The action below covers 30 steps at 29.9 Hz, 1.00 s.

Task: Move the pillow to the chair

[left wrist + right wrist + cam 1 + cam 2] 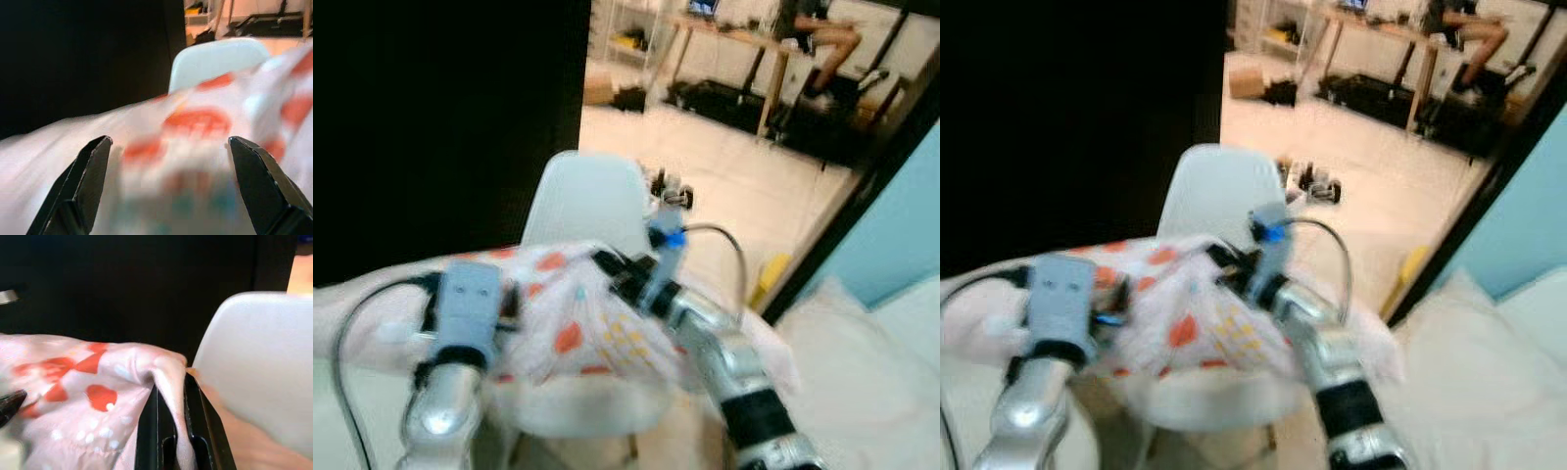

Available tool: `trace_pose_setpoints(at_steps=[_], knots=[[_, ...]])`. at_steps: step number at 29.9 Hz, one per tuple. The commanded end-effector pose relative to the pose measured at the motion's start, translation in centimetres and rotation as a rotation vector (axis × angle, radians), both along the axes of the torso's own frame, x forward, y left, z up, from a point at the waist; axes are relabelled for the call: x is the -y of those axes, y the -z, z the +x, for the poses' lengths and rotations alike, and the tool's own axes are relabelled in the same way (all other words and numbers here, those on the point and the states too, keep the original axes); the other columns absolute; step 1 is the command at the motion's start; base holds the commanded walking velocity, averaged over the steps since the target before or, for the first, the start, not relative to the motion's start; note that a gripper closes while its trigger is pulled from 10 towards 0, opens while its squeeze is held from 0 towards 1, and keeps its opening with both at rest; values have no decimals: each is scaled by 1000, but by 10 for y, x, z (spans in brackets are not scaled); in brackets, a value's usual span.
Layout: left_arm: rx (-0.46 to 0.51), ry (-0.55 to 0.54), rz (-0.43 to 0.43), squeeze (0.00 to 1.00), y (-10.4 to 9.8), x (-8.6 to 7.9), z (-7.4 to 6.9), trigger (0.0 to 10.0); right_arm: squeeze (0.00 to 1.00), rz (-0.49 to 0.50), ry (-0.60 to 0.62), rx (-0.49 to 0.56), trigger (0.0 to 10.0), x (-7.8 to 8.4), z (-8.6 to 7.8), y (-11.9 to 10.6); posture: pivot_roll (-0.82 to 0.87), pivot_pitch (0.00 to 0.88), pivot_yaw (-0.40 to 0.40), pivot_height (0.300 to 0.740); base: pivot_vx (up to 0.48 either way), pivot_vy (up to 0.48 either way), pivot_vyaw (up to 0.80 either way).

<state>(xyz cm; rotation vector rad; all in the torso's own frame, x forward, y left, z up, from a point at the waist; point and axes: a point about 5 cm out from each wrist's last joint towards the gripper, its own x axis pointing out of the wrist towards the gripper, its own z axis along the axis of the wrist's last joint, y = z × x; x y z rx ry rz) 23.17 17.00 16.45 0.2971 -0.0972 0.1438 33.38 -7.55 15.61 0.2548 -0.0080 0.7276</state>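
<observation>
A white pillow (570, 318) with red and orange spots hangs between my two arms, just above the seat of a white plastic chair (589, 199). My right gripper (168, 399) is shut on a pinched fold of the pillow's cover, close to the chair's backrest (254, 357). In the left wrist view my left gripper (171, 176) stands wide open, its fingers (90, 181) spread to either side of the pillow (195, 147), which lies blurred in front of them. The pillow hides much of the chair seat.
A dark wall (440, 117) stands behind the chair on the left. Through the doorway lies a bright tiled room with a wooden table (734, 44) and a seated person's legs (827, 39). A yellow object (770, 274) leans by the black door frame. White bedding (862, 372) is on the right.
</observation>
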Motion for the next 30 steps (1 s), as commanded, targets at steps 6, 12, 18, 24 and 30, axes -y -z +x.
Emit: trace_pose_setpoints(at_steps=[6, 12, 18, 24, 30], knots=[[-39, -33, 10, 0, 5, -3, 0, 10000, 0, 1, -11, 86, 10000, -11, 6, -20, 97, 0, -146, 740, 47, 0, 0], [-47, -75, 21, 0, 3, -7, 0, 10000, 0, -24, -87, 79, 10000, -19, 7, -20, 95, 0, -144, 740, 0, 0, 0], [-57, -126, 82, 0, 0, -11, -1, 10000, 0, -83, -210, 18, 10000, -32, 9, -16, 98, 0, -145, 735, 0, 0, 0], [-49, -138, 118, 0, -4, -13, 1, 10000, 0, -42, -223, 0, 10000, -35, 14, -19, 101, 0, -147, 715, 0, 0, 0], [-32, -154, 121, 0, -12, -16, 3, 10000, 0, -4, -212, -7, 10000, -41, 16, -24, 107, 0, -150, 690, 0, 0, 0]])
